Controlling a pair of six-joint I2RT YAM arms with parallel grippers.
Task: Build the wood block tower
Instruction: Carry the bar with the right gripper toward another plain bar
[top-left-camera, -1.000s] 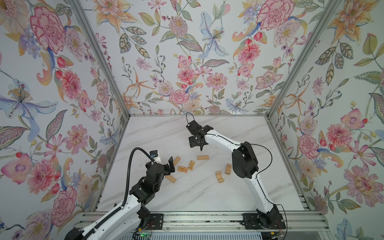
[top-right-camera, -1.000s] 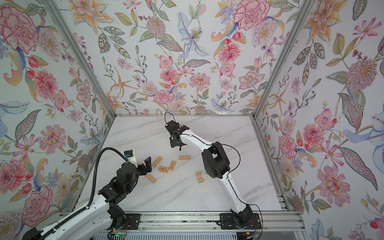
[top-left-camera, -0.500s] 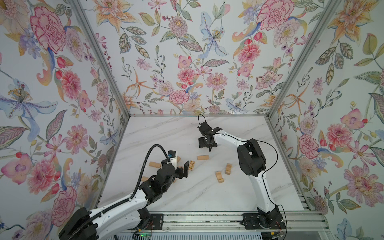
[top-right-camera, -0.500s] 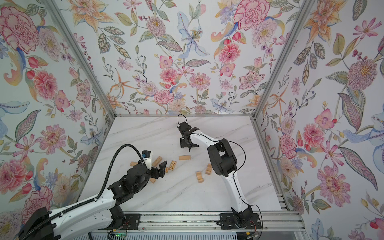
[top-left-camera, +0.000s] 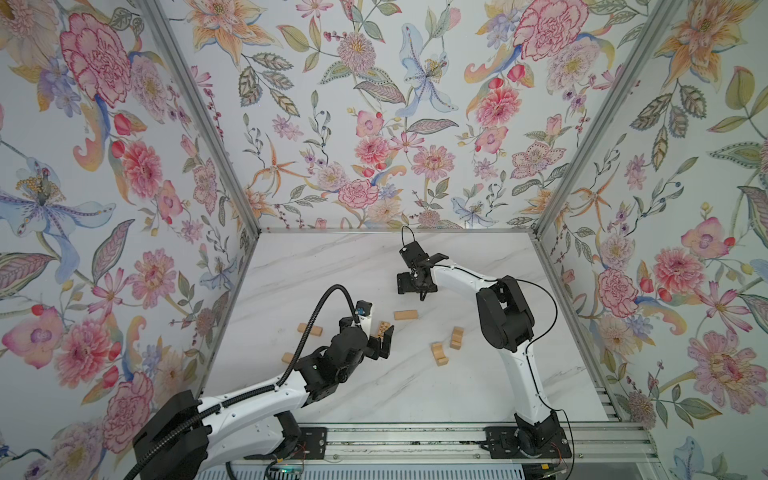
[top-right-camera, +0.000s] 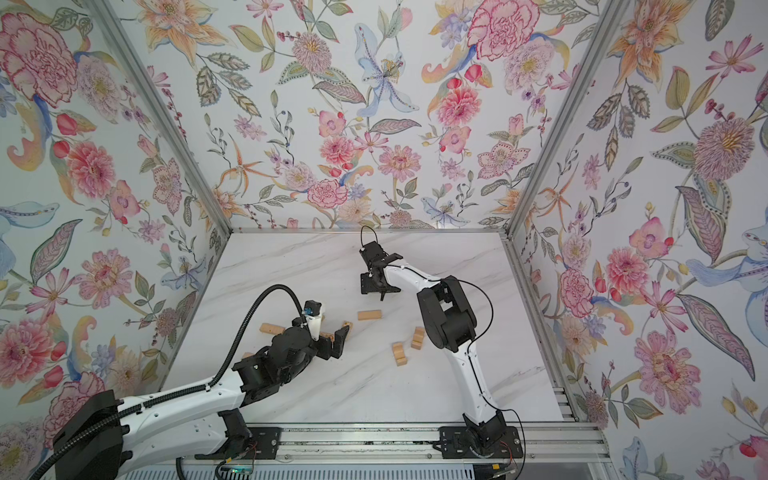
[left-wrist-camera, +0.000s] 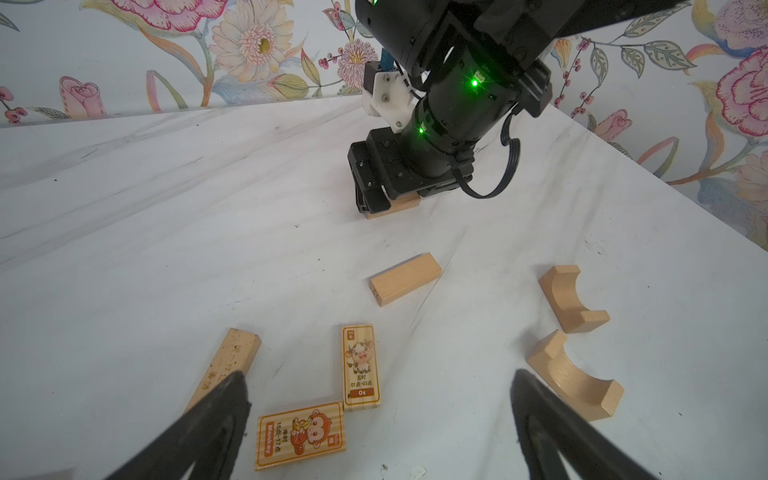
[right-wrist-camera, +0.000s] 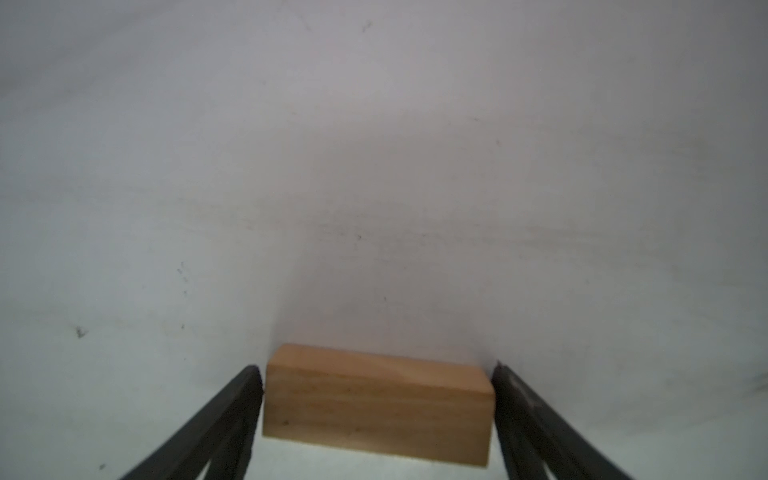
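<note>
In both top views the white marble-patterned table carries the light-tan wood blocks lying loose and flat, and no tower stands yet. A plain rectangular bar lies mid-table and two notched arch blocks lie near each other beside the right arm. The right end effector is down at the far middle, and the left end effector hovers well above the near-left cluster. In the left wrist view its jaws are spread wide and empty. They frame a printed Ox block and a printed Monkey block whose corners touch, with an engraved bar just beside one finger. Closing here would catch only air. In the right wrist view a short tan wooden bar lies crosswise on the table with a jaw at each end. They sit so close that I cannot tell whether they pinch it or have let go. If one finger clings as the arm lifts, this likely base piece could twist or tip, and every later layer would sit skewed. Both arms also work toward the middle, so a reach across risks a knock.
</note>
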